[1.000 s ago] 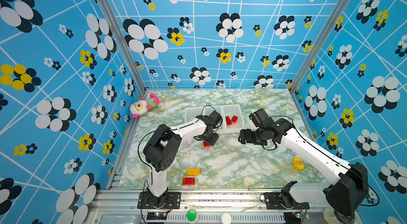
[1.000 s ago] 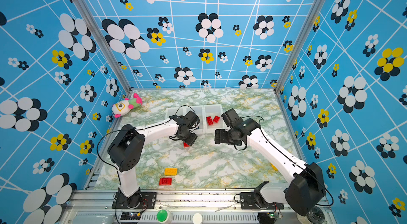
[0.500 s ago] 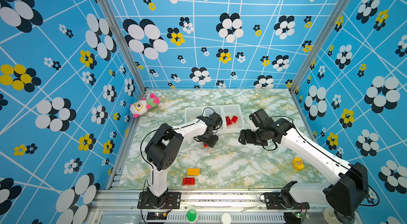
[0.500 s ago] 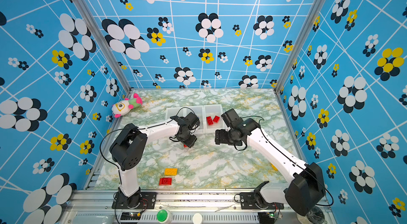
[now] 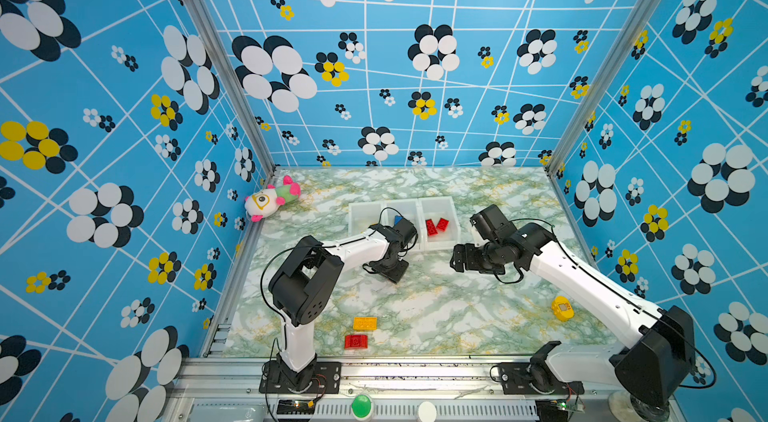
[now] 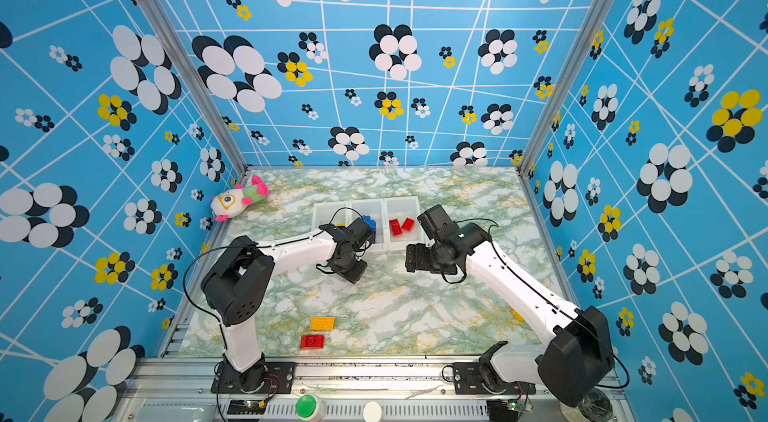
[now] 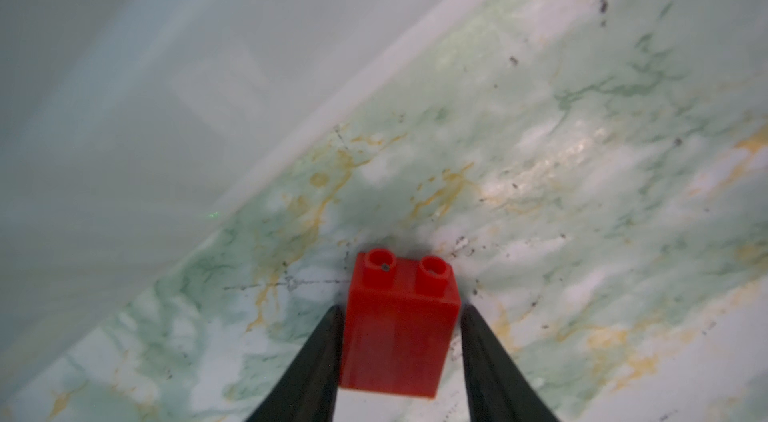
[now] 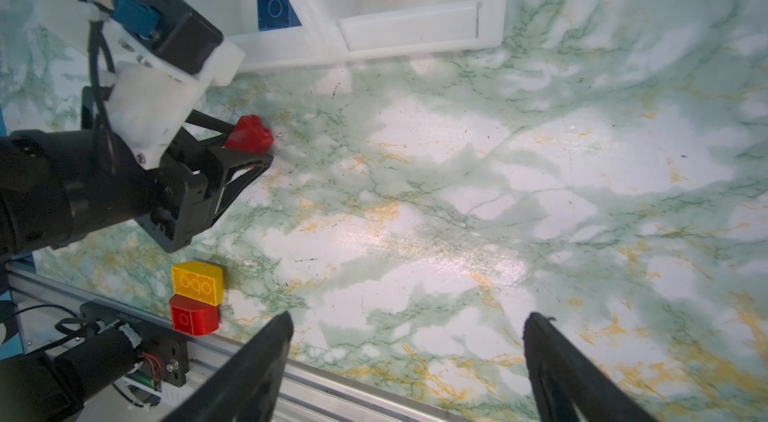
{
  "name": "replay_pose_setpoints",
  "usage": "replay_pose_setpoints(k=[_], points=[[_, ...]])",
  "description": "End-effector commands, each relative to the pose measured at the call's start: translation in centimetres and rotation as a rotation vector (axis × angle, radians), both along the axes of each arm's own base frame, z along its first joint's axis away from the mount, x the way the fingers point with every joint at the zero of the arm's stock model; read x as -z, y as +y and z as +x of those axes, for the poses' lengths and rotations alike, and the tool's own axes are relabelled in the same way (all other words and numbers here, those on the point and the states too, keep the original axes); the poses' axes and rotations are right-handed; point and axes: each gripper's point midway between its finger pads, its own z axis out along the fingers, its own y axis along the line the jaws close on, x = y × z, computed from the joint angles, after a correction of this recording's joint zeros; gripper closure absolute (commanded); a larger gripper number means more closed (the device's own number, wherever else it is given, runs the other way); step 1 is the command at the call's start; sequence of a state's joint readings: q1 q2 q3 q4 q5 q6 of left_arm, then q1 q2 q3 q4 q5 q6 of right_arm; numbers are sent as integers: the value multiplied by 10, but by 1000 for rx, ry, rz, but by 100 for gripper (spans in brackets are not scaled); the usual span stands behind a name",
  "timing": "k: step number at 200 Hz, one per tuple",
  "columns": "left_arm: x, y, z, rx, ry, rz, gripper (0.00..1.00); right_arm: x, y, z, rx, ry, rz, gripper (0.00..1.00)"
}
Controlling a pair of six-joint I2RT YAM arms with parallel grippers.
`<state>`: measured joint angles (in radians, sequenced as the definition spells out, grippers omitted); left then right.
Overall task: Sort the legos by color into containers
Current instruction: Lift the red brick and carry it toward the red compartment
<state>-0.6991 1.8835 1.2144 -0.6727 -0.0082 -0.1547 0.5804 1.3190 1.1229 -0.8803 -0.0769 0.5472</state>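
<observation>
With the left gripper (image 7: 401, 312) seemingly closing around the red brick (image 7: 399, 341) lying on the table (image 8: 457, 191) just before the containers (image 8: 494, 4) (the right gripper (image 8: 407, 320) hangs empty, jaws wide apart), best squeeze its flanks squarely, then lift straight up to clear their wall.

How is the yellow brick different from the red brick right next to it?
The yellow brick is yellow with three rings on its face; the red brick is red with one. The yellow brick lies farther back, the red brick nearer the table's front edge. Both lie side by side, loose, outside the containers.
</observation>
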Motion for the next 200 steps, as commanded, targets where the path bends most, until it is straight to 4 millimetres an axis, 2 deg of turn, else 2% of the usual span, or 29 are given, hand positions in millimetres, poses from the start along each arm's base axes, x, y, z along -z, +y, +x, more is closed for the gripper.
replay_pose_setpoints(k=[1,37,69,73,138,200], points=[[11,9,-11,-35,29,43,60,-6,-1,-2,12,-14,0,11],[5,6,-4,-52,-11,46,73,-5,-4,-4,17,-13,-2,11],[-4,0,-4,-55,-41,18,79,-4,-4,-4,21,-16,-1,11],[-13,-3,-2,-56,-59,-3,80,-4,-4,-5,20,-15,-1,11],[-69,-46,10,-32,-189,-167,81,-1,-3,-4,21,-11,2,11],[-97,-68,22,-12,-246,-236,83,5,-6,-9,42,-6,16,11]])
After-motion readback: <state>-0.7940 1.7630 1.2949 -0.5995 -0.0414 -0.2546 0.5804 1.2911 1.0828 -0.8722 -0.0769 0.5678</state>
